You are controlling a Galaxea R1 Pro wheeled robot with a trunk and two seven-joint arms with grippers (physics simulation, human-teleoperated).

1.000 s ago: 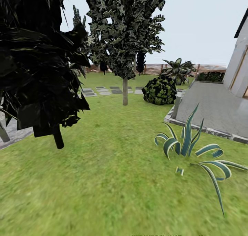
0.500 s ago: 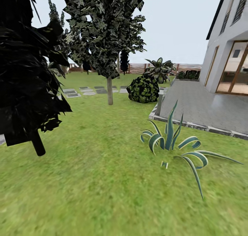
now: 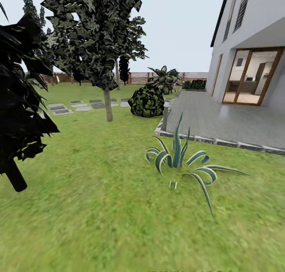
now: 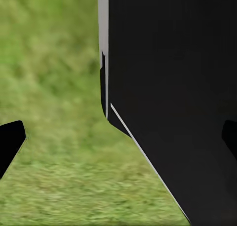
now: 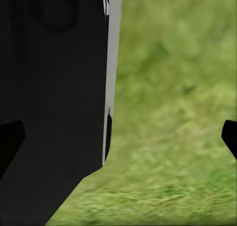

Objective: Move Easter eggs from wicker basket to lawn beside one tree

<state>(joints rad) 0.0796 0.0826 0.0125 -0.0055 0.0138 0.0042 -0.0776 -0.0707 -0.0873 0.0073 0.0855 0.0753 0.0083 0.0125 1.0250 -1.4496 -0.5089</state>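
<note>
1. Head view: I see the lawn (image 3: 99, 208), a tree (image 3: 107, 103) far ahead and an agave (image 3: 178, 161) near the patio (image 3: 229, 123).
2. Both pincers, left (image 4: 118, 137) and right (image 5: 118, 137), are spread wide over grass, holding nothing.

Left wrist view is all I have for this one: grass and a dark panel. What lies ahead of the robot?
Observer: In the head view, a striped agave stands on the lawn just ahead.
Operator: Any tree nearby?
Observer: Yes, a tree with a grey-brown trunk stands farther back, left of the agave.
Operator: And to the right?
Observer: A paved patio runs in front of a house with glass doors.
</note>
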